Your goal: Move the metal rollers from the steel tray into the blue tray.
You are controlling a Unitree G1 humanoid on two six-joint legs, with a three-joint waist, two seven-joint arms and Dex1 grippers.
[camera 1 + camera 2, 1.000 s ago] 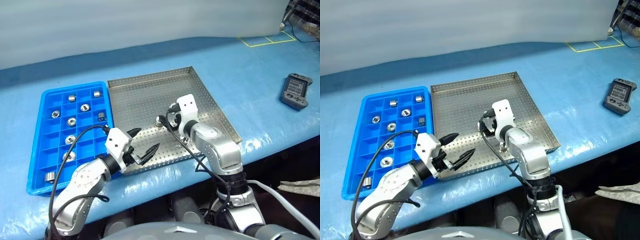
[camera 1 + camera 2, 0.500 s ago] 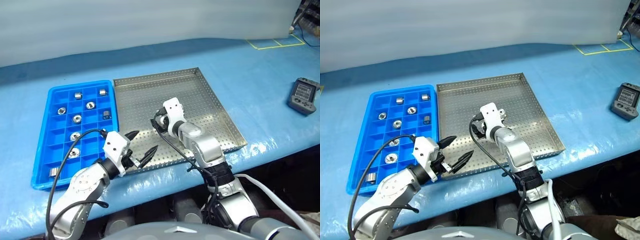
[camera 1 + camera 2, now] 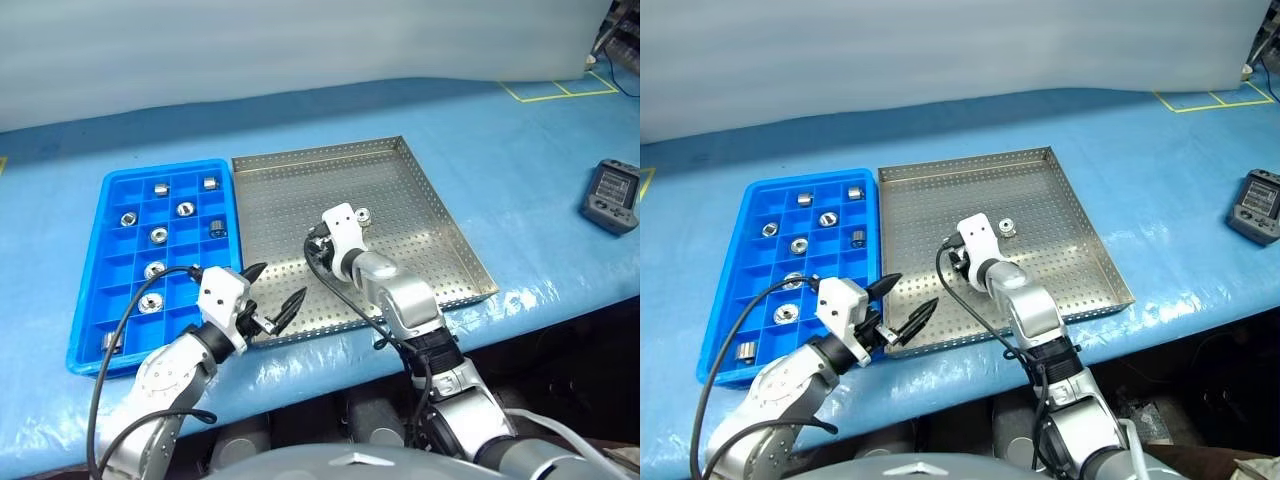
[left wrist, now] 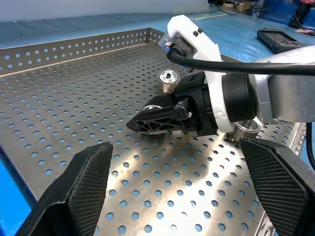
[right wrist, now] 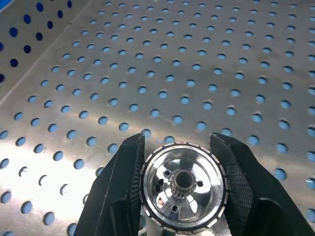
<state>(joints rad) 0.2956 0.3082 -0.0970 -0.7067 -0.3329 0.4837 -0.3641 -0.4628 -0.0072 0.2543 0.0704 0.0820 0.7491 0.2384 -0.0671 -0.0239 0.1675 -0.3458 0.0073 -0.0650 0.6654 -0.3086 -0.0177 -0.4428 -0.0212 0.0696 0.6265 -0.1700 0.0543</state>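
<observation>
The steel tray [image 3: 400, 180] lies mid-table, with the blue tray [image 3: 118, 262] against its left side. Several metal rollers [image 3: 159, 236] sit in the blue tray's compartments. My right gripper [image 5: 181, 162] is low over the steel tray's floor near its middle, shut on a metal roller [image 5: 181, 189] that rests between its fingers [image 4: 157, 118]. A second roller [image 3: 362, 215] stands on the steel tray just beyond it, and a third [image 4: 244, 130] shows beside the right wrist. My left gripper [image 3: 275, 290] hovers open over the steel tray's near left corner, holding nothing.
A black handheld device [image 3: 612, 195] lies on the blue table cover at the far right. Yellow tape lines [image 3: 555, 88] mark the back right corner. The table's front edge runs just below both trays.
The view has shifted. My right gripper has sunk toward the tray floor and shut on a roller. The left gripper stays open in about the same place.
</observation>
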